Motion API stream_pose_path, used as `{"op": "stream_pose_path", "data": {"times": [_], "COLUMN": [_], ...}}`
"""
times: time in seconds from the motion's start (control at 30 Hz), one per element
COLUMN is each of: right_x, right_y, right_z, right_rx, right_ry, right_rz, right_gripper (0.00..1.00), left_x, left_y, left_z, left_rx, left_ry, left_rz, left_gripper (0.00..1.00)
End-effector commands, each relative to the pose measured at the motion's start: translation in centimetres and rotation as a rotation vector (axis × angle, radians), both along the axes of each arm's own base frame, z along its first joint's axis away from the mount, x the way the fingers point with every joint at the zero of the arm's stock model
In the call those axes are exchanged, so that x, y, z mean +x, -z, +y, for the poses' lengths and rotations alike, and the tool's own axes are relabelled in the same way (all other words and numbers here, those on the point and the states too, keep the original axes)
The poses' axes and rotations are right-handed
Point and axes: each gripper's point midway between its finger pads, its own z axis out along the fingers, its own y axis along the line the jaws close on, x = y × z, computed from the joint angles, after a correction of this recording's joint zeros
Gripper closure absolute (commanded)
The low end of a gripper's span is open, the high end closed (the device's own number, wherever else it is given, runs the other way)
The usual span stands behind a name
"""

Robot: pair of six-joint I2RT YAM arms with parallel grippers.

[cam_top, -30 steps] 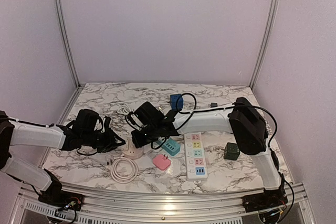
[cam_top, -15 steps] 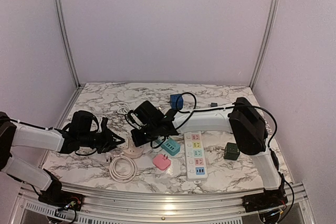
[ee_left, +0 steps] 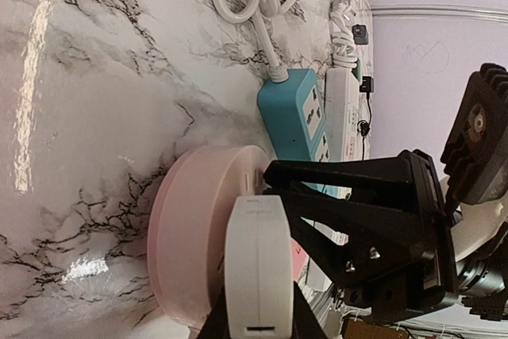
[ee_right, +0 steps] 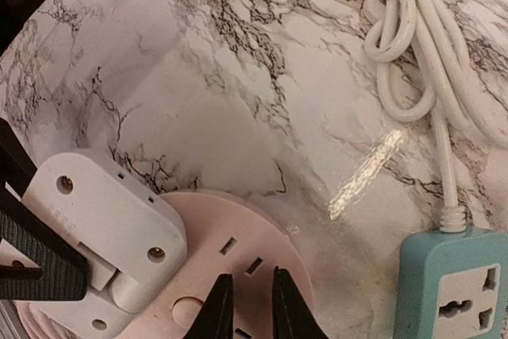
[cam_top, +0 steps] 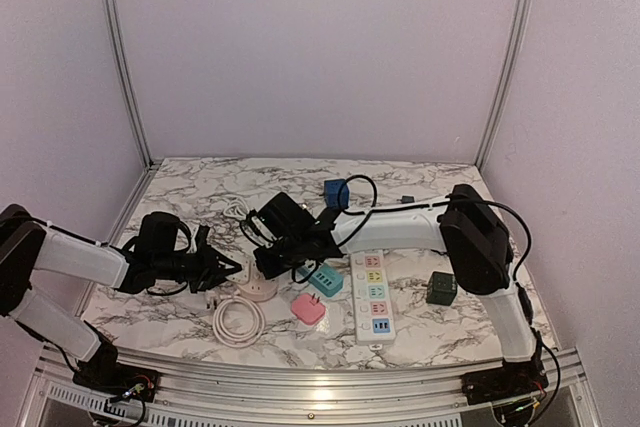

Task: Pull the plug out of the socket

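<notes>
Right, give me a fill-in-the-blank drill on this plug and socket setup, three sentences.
1. The white plug sits in a round socket whose colour is ____.
2. The left end effector is closed on the white ____.
3. The white cable runs into a power strip coloured ____.
Missing words: pink; plug; teal.
</notes>
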Motion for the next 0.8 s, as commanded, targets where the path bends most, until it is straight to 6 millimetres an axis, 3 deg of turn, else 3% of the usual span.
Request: {"op": "stream_pose_path", "data": {"times": [0.0,0.4,0.57,0.77], "right_x": [-1.3,-3.6,-3.8,-3.6], "right_y": [-0.7,-1.9,-0.4,2.2], "right_z": [-1.0,-0.4,0.0,-1.1], "right_rx": [-0.025,-0.034,-0.122,-0.205], "right_ry": [-0.077,-0.233,-0.235,-0.2], "right_rz": [-0.027,-0.172,-0.203,-0.178], "right_gripper": [0.8,0.66,0.64,0.64], "left_x": [1.6,1.7,1.6,1.6], "left_y": [-3.9,-2.5,-2.6,-3.8], "left_z": [-2.0,-1.9,-2.0,-2.3], "left_rx": [-0.108,-0.069,-0.064,-0.102], "left_ry": [0.055,0.048,0.057,0.063], "left_rz": [-0.123,-0.082,-0.082,-0.092], "left_gripper": [1.0,1.0,1.0,1.0]}}
